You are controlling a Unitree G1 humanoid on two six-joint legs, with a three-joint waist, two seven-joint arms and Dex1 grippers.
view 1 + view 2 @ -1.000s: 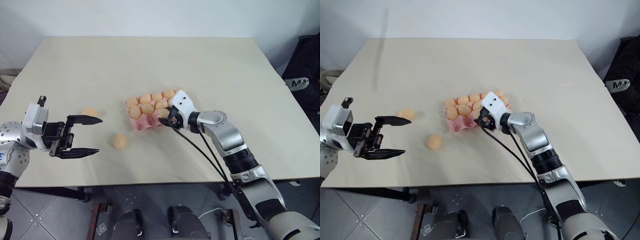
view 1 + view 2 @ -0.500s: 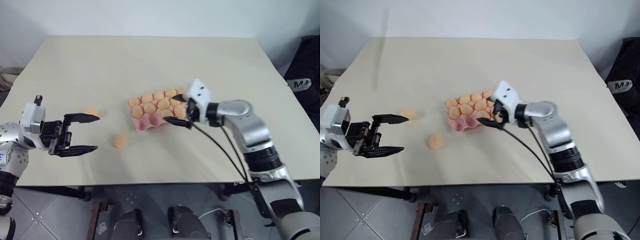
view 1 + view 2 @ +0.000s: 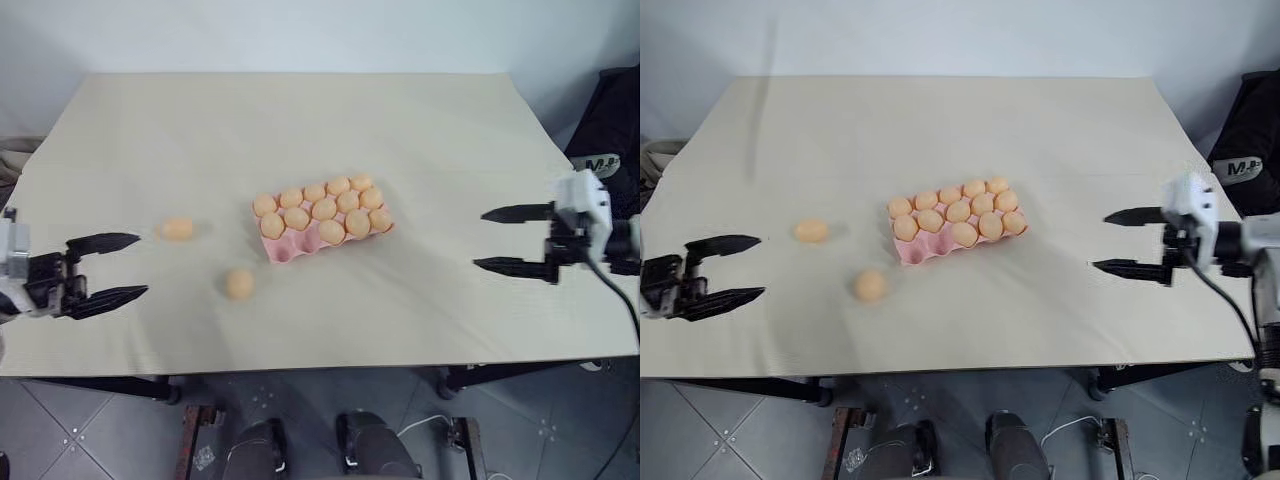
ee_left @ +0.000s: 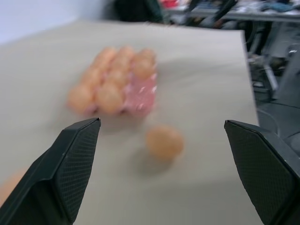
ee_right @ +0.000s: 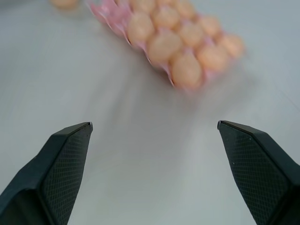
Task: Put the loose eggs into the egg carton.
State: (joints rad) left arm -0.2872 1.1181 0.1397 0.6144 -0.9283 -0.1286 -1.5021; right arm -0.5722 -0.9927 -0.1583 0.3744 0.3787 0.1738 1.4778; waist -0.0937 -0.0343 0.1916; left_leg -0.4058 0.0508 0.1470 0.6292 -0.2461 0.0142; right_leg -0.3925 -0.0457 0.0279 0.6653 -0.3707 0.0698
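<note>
Left to right across the table. Left gripper: jaws spread wide and empty, held level off the table's left edge, fingers pointing toward the middle. Far egg: loose on the table, at about 1 o'clock from the left gripper and near it; its long axis runs roughly 9-to-3 o'clock, close to the line of the fingers. Near egg: loose, toward the front edge, at about 3 o'clock from the left gripper and at about 7 o'clock from the carton, apart from it; in the left wrist view this egg sits between the two spread fingers with the carton beyond it. Carton: pink tray at the table's centre, its long axis running from about 8 to 2 o'clock; thirteen eggs can be counted in its cups, and bare pink cups show at its front-left end, the end nearest the loose eggs. Right gripper: jaws wide and empty, at the table's right edge, at about 3 o'clock from the carton and well apart from it. Judgement: both loose eggs lie on the left arm's side with the carton between them and the right gripper, so the left arm is the nearer for the coming pick, and the near egg already lies along its line of approach.
</note>
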